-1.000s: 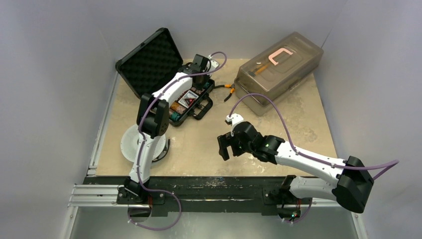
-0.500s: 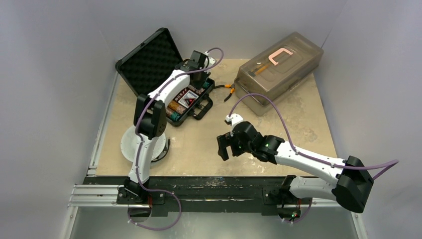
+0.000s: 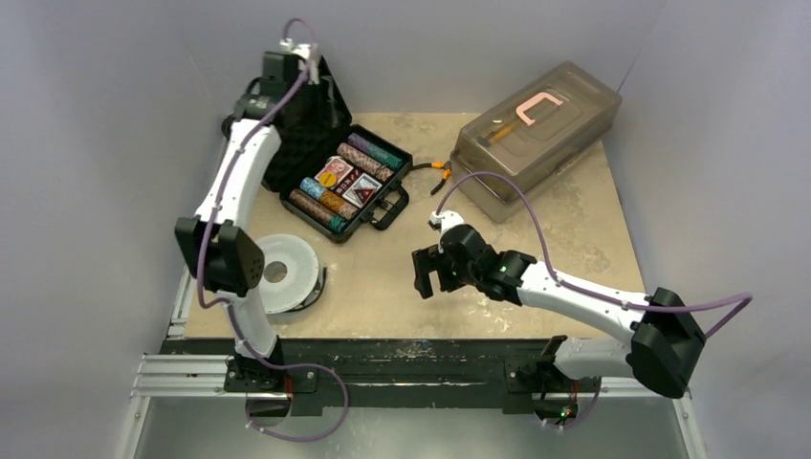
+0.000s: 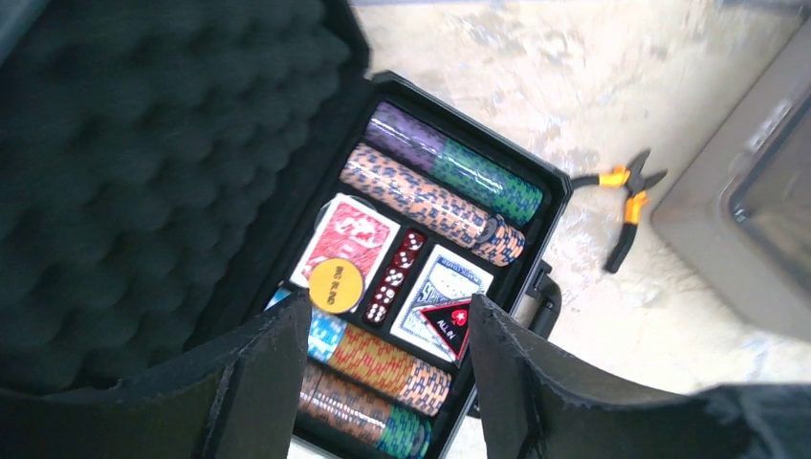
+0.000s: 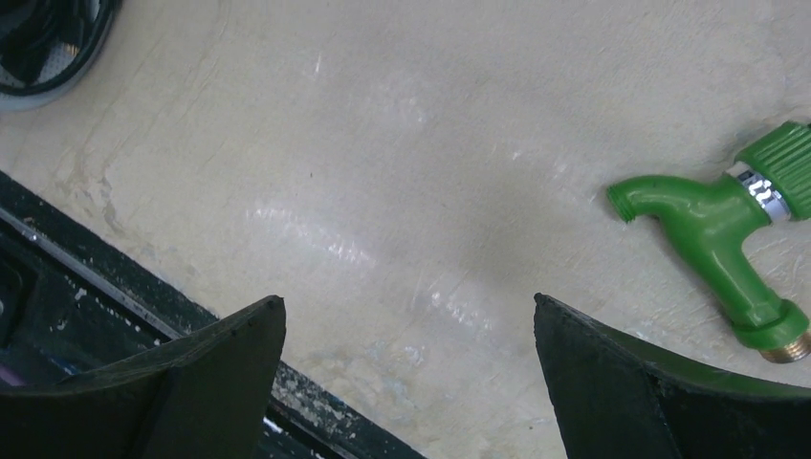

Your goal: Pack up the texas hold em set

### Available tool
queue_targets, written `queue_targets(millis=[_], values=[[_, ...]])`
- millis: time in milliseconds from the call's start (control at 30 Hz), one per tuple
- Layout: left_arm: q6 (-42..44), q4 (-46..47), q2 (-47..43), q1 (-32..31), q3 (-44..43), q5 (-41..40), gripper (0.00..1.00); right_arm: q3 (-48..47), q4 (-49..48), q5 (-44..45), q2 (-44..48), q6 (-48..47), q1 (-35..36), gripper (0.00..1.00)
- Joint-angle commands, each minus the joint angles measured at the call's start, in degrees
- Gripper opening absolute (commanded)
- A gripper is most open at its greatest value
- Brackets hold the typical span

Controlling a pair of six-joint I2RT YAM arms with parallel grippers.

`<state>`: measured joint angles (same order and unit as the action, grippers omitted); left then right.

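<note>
Top external view: the black case point(image 3: 383, 206) of the poker set lies open on the far left of the surface, its foam-lined lid point(image 3: 308, 120) standing up and tilted back toward the wall. The left arm reaches high over that lid. In the left wrist view the left end effector point(image 4: 383, 311) is released: its fingers point(image 4: 253, 382) are apart with nothing between them, and it looks down past the foam into the tray.

The tray looks full. Rows of chips point(image 4: 430, 201) run along both short sides. In the middle are a red deck point(image 4: 356, 239), dark red dice point(image 4: 397, 273), a blue deck point(image 4: 440, 287), a yellow round button point(image 4: 335, 285) and the triangle marker point(image 4: 449, 320), which lies on the blue deck's lower corner. Nothing from the set shows loose on the surface, so packing seems nearly done and closing the lid is what remains. The left arm's position above and behind the lid would let it tip the lid forward.

The right end effector point(image 3: 427, 273) hangs over bare surface near the handle side of the case, also released and gripping nothing. It is probably waiting there to steady the case or press the lid shut. The green faucet point(image 5: 717, 229), the orange-handled pliers point(image 4: 626, 206), the grey plastic box point(image 3: 536, 134) and a white spool point(image 3: 282, 273) all lie apart from the case and are not part of the set.
</note>
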<state>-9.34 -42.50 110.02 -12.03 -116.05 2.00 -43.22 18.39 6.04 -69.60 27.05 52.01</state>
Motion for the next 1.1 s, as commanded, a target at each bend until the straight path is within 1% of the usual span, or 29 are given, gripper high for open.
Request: queue_targets(millis=[0, 67, 100, 167, 300, 367, 433, 567, 633, 733, 867, 933, 1067], values=[[-9.19, -0.11, -10.04, 6.02, 3.18, 5.76, 0.59, -7.00, -2.05, 1.51, -4.49, 1.32, -2.60, 0.99], [-11.64, 0.35, -13.29, 9.08, 5.11, 6.72, 0.59, -12.06, -0.45, 4.86, -8.98, 2.75, -3.95, 0.99], [-12.82, 0.59, -14.72, 10.40, 6.05, 6.97, 0.59, -15.41, 0.96, 7.61, -11.77, 3.52, -4.36, 0.97], [-15.39, 0.77, -17.60, 13.38, 8.27, 6.79, 0.59, -21.34, 1.46, 11.69, -16.79, 3.68, -4.61, 0.89], [-19.39, 2.47, -23.13, 18.99, 14.08, 9.60, 0.59, -31.66, -2.72, 16.05, -26.78, 1.61, -4.95, 0.75], [-21.17, 3.64, -26.05, 20.09, 17.95, 10.71, 0.59, -37.46, -3.41, 17.33, -31.71, 0.94, -5.86, 0.68], [-22.15, 5.64, -28.67, 20.29, 21.88, 13.91, 0.60, -43.35, -4.27, 16.90, -36.20, 0.48, -7.53, 0.63], [-25.39, 10.18, -32.46, 20.21, 29.90, 25.51, 0.72, -50.41, -6.71, 17.01, -43.18, -1.22, -9.33, 0.58], [-26.12, 11.12, -34.25, 20.12, 32.79, 27.64, 0.75, -53.44, -7.12, 15.87, -46.33, -1.50, -10.43, 0.52], [-25.00, 11.17, -36.32, 19.98, 35.65, 28.48, 0.78, -57.13, -8.02, 13.02, -50.47, -1.83, -12.02, 0.48], [-23.06, 10.23, -37.86, 19.95, 37.05, 29.19, 0.79, -60.81, -9.64, 10.29, -55.34, -3.09, -12.72, 0.37], [-22.49, 10.06, -38.54, 19.74, 37.78, 29.53, 0.79, -61.67, -10.58, 10.24, -56.53, -3.71, -12.87, 0.35], [-22.04, 10.05, -39.87, 18.67, 39.36, 29.76, 0.79, -63.66, -11.61, 10.26, -58.51, -4.43, -13.06, 0.35]])
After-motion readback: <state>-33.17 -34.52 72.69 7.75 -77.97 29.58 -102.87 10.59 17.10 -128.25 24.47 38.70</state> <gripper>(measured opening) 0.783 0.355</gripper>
